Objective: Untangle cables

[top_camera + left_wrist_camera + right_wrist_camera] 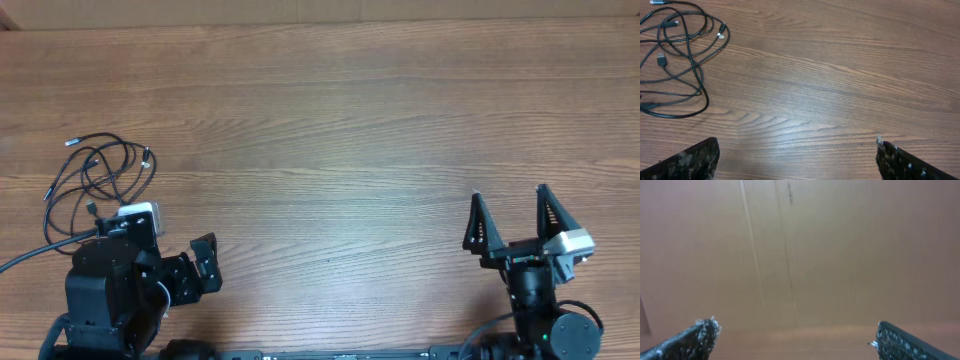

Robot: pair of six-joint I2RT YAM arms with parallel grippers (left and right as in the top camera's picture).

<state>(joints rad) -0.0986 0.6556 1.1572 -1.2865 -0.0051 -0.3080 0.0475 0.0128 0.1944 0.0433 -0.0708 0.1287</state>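
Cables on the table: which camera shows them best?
Left wrist: the cables fill its upper left corner close up, loops and plugs distinct, though cropped at the edge. Overhead shows more of the tangle, but small. Right wrist shows none.

Likely robotics lab bench. Wood-grain table (pixel 350 120) as worktop; black robot arm (pixel 100 290) at table's near-left corner, second arm (pixel 540 310) at near-right, dark rail (pixel 340 356) along table's near edge between them. Plain brown panel (pixel 840 255) beyond table's far edge as backdrop.
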